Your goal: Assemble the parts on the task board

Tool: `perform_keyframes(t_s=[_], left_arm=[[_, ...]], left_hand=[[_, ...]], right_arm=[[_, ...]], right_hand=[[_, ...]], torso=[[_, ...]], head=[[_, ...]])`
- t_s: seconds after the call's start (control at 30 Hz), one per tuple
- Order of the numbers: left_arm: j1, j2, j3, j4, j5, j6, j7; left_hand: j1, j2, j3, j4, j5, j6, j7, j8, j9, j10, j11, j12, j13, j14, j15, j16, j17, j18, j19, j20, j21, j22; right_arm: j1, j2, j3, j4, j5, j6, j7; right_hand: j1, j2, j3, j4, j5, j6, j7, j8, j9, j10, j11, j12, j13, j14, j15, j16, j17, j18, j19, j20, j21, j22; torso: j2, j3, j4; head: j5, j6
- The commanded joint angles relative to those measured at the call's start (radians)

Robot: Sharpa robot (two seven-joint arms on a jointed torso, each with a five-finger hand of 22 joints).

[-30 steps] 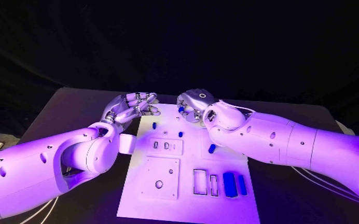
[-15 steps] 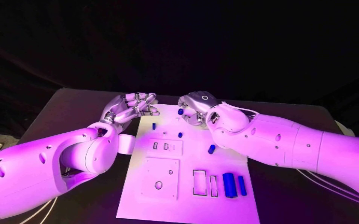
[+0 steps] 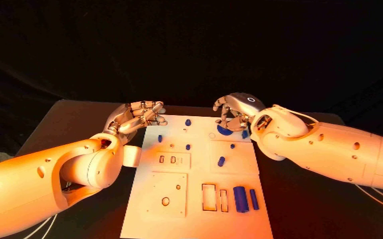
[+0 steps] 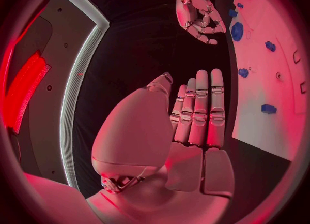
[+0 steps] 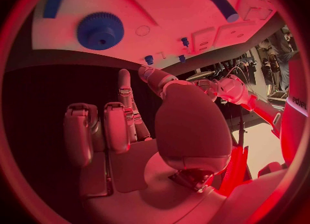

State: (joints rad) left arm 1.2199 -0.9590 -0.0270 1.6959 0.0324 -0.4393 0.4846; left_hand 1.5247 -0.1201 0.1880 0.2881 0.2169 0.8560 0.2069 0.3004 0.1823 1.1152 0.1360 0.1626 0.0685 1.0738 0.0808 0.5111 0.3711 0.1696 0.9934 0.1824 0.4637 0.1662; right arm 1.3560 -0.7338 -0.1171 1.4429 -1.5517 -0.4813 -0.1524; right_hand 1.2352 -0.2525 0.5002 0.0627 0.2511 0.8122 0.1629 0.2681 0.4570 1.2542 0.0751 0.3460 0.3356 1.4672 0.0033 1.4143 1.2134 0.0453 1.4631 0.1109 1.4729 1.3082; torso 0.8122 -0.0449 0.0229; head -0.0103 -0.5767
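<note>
Just beside right robot hand (image 3: 237,110): gear (image 3: 225,130)

A black table (image 3: 72,118) is standing before a dark backdrop (image 3: 191,34) that is filling everything toward twelve o'clock.

Left hand (image 4: 194,125) empty, fingers straight and together, beside task board (image 4: 258,115) edge. Right hand (image 4: 197,14) at 12 o'clock, fingers curled. Blue gear (image 4: 237,31) on board near right hand.

The task board (image 3: 200,195) looks like matt smooth plastic, the counter (image 3: 72,117) is matt black, and both arms' shells are glossy plastic
</note>
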Motion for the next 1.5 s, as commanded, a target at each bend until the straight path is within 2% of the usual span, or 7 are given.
perform_keyframes(t_s=[0.03, 0.07, 0.1, 0.23, 0.53, 0.77, 1.5], left_arm=[[0.002, 0.002, 0.001, 0.001, -0.004, 0.018, 0.009], [0.002, 0.001, 0.001, 0.001, -0.004, 0.018, 0.009], [0.002, 0.001, 0.001, 0.001, -0.004, 0.018, 0.009], [0.002, 0.003, 0.001, 0.0, -0.004, 0.019, 0.009], [0.002, 0.003, 0.001, -0.001, -0.004, 0.02, 0.009], [0.002, 0.003, 0.001, -0.002, -0.004, 0.02, 0.009], [0.002, 0.004, 0.001, -0.003, -0.004, 0.022, 0.007]], left_hand=[[0.0, -0.007, 0.006, -0.001, -0.006, -0.002, 0.004, -0.006, -0.002, 0.003, 0.007, -0.005, 0.0, -0.008, 0.002, 0.004, 0.002, 0.012, 0.005, 0.001, 0.006, 0.001], [0.0, -0.007, 0.006, -0.001, -0.006, -0.002, 0.004, -0.006, -0.002, 0.003, 0.007, -0.005, 0.0, -0.008, 0.002, 0.004, 0.002, 0.012, 0.005, 0.001, 0.006, 0.001], [0.0, -0.007, 0.006, -0.001, -0.006, -0.002, 0.004, -0.006, -0.002, 0.003, 0.007, -0.005, 0.0, -0.008, 0.002, 0.004, 0.002, 0.012, 0.005, 0.001, 0.006, 0.001], [0.001, -0.007, 0.008, -0.001, -0.006, -0.002, 0.004, -0.006, -0.002, 0.004, 0.006, -0.005, 0.0, -0.008, 0.002, 0.005, 0.002, 0.012, 0.005, 0.001, 0.006, 0.001], [0.001, -0.007, 0.008, -0.001, -0.006, -0.002, 0.004, -0.006, -0.002, 0.004, 0.006, -0.005, 0.0, -0.008, 0.002, 0.005, 0.002, 0.012, 0.005, 0.001, 0.006, 0.001], [0.001, -0.007, 0.008, -0.001, -0.006, -0.002, 0.004, -0.006, -0.002, 0.004, 0.006, -0.005, 0.0, -0.008, 0.002, 0.005, 0.002, 0.012, 0.005, 0.001, 0.006, 0.001], [0.001, -0.007, 0.008, -0.001, -0.006, -0.002, 0.004, -0.006, -0.002, 0.004, 0.006, -0.005, 0.0, -0.008, 0.002, 0.005, 0.002, 0.012, 0.005, 0.001, 0.006, 0.001]], right_arm=[[0.002, -0.034, 0.001, 0.022, 0.159, 0.075, 0.071], [0.003, -0.047, 0.001, 0.025, 0.172, 0.087, 0.073], [0.003, -0.058, 0.001, 0.027, 0.183, 0.097, 0.072], [0.0, -0.085, 0.001, 0.021, 0.218, 0.131, 0.061], [-0.016, -0.076, -0.001, -0.03, 0.257, 0.155, 0.028], [-0.021, -0.033, -0.004, -0.075, 0.295, 0.148, 0.007], [-0.033, 0.035, -0.009, -0.126, 0.267, 0.162, -0.026]], right_hand=[[0.0, -0.012, -0.064, 0.011, 0.022, -0.027, -0.008, 0.002, 0.015, 0.014, -0.008, 0.139, 0.116, 0.044, -0.01, 0.023, 0.037, -0.013, 0.019, -0.008, 0.017, 0.133], [0.05, 0.009, -0.137, 0.017, 0.041, -0.047, -0.01, 0.023, 0.047, -0.118, -0.015, 0.388, 0.369, 0.047, -0.015, 0.041, 0.063, -0.016, 0.025, -0.008, 0.024, 0.144], [0.017, 0.02, -0.154, 0.045, 0.026, -0.048, -0.005, 0.027, 0.051, -0.028, -0.005, 0.557, 0.53, 0.054, -0.007, 0.056, 0.099, -0.02, 0.037, -0.009, 0.034, 0.162], [0.065, 0.039, -0.208, 0.092, 0.047, -0.084, 0.011, 0.056, 0.09, 0.108, 0.014, 1.009, 0.978, 0.082, 0.014, 0.122, 0.247, -0.041, 0.097, 0.012, 0.088, 0.248], [0.09, 0.046, -0.221, 0.112, 0.052, -0.107, 0.021, 0.065, 0.103, 0.174, 0.025, 1.101, 1.076, 0.098, 0.024, 0.15, 0.332, -0.045, 0.108, 0.022, 0.098, 0.263], [0.097, 0.052, -0.218, 0.116, 0.056, -0.11, 0.023, 0.066, 0.105, 0.186, 0.027, 1.115, 1.092, 0.1, 0.026, 0.152, 0.342, -0.045, 0.108, 0.024, 0.098, 0.263], [0.101, 0.058, -0.213, 0.12, 0.058, -0.111, 0.025, 0.068, 0.107, 0.191, 0.029, 1.123, 1.1, 0.101, 0.028, 0.154, 0.347, -0.045, 0.108, 0.026, 0.098, 0.263]], torso=[[-0.007, 0.004, -0.0115], [-0.008, 0.0049, -0.0136], [-0.009, 0.0061, -0.0152], [-0.01, 0.0093, -0.0157], [-0.007, 0.0096, -0.0118], [-0.007, 0.0053, -0.0122], [-0.008, 0.0085, -0.0137]], head=[[-0.001, 0.0], [0.001, 0.0], [0.003, -0.002], [0.002, -0.004], [0.004, -0.005], [0.006, -0.008], [0.012, -0.02]])
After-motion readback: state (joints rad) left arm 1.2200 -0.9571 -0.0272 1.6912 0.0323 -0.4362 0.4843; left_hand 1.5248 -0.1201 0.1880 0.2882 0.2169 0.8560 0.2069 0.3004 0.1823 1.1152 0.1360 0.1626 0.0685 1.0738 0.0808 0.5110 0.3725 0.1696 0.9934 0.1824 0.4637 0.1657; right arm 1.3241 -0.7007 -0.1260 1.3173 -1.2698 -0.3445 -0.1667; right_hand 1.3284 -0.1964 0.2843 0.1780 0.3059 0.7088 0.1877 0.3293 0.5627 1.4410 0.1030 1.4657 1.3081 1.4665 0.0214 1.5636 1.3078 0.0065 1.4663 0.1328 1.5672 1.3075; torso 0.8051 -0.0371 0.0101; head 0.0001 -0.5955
